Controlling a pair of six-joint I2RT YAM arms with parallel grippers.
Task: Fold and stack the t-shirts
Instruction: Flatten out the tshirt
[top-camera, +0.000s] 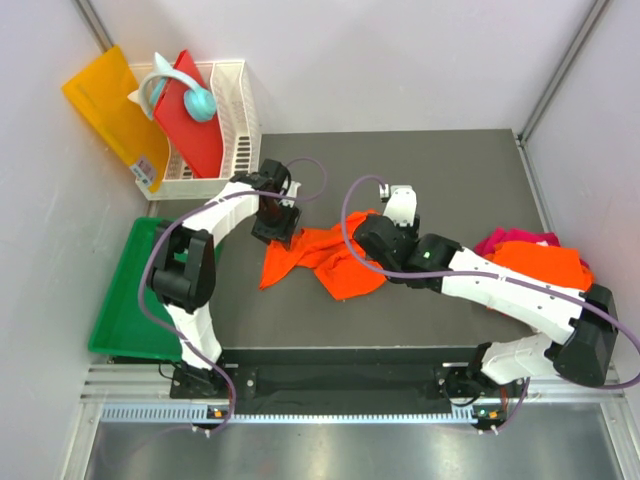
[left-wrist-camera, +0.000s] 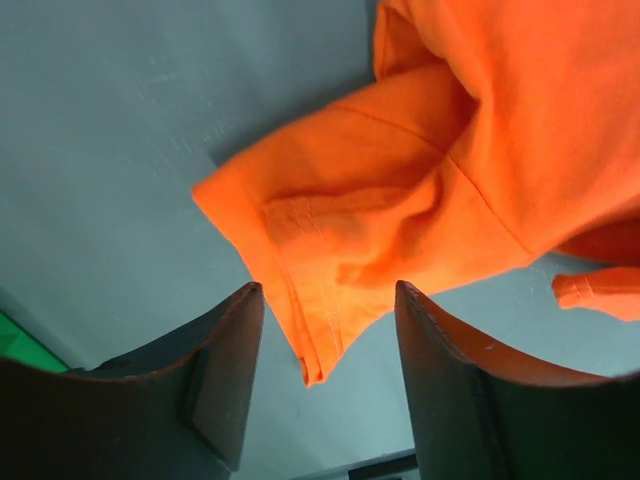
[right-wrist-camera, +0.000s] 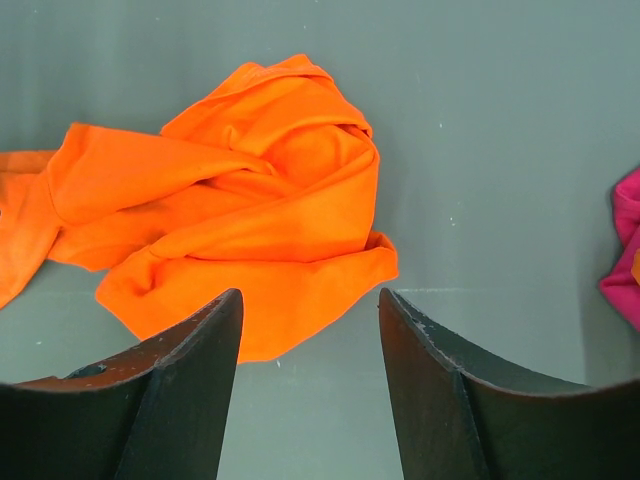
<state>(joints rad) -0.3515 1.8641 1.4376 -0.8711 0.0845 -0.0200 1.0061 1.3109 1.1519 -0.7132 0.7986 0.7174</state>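
A crumpled bright orange t-shirt (top-camera: 322, 262) lies in the middle of the dark table. My left gripper (top-camera: 277, 232) is open at its left end. In the left wrist view a hemmed corner of the orange t-shirt (left-wrist-camera: 420, 200) hangs between the spread fingers of my left gripper (left-wrist-camera: 330, 292), not pinched. My right gripper (top-camera: 370, 245) is open above the shirt's right side. In the right wrist view the orange t-shirt (right-wrist-camera: 250, 200) lies ahead of my right gripper (right-wrist-camera: 310, 297). At the table's right edge another orange t-shirt (top-camera: 540, 266) lies over a magenta-pink one (top-camera: 512, 240), which also shows in the right wrist view (right-wrist-camera: 625, 250).
A white basket (top-camera: 243, 110) at the back left holds a rigid red board (top-camera: 197, 135) and a teal object (top-camera: 198, 100). A stiff yellow-orange sheet (top-camera: 108, 105) leans beside it. A green tray (top-camera: 122, 300) sits left of the table.
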